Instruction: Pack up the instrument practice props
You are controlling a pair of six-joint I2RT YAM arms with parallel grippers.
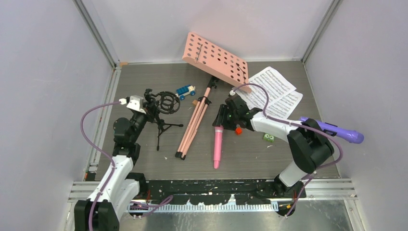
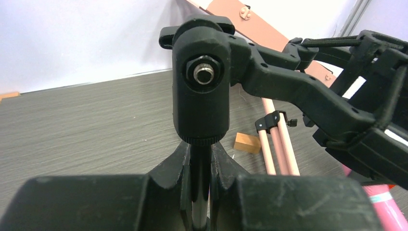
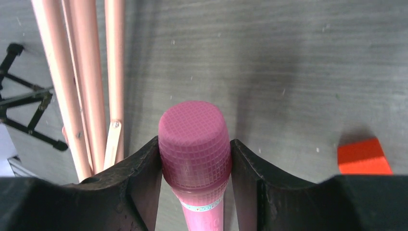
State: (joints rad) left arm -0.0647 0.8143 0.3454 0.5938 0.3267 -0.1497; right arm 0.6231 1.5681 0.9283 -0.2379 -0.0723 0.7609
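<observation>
Pink microphone lies near the middle of the grey wood-grain table, its mesh head clamped between the fingers of the right gripper. A teal band on its handle carries lettering too cut off to read. The left gripper is closed tight on the thin stem of a black mic mount near the left edge. The pink perforated music rack lies toward the far edge, legs folded. White sheet-music pages occupy the far right corner, their notes too small to read. A purple microphone rests by the right edge.
</observation>
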